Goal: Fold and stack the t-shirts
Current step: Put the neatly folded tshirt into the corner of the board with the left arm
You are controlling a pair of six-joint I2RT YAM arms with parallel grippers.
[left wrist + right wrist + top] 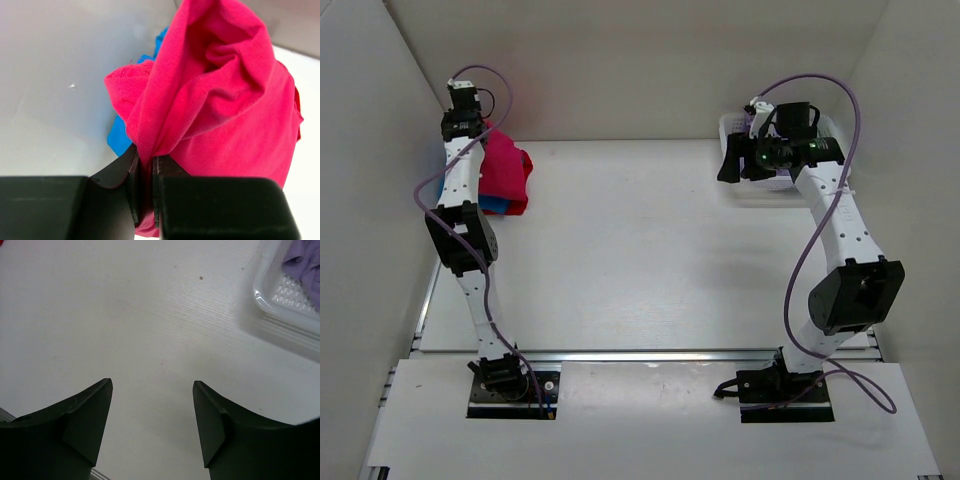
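Left fingers (131,172) are clenched on a fold of the soft crimson-pink cloth t-shirt (225,100), which bunches up right above them. Right fingers (85,425) are spread apart with nothing between them, and only the bare white bench (125,315) lies under them.

The left wrist view shows the pinch up close. It also shows a soft bright blue cloth t-shirt (117,137) peeking out behind the pink one, just left of the fingers. The right wrist view shows a bit of a soft lavender cloth t-shirt (302,265). It lies inside the white plastic basket with small holes (280,295), up and to the right of the right fingers. The top view shows both arms, and the pink and blue shirts are far from the right fingers.

I count four shirts, one basket and two arms.
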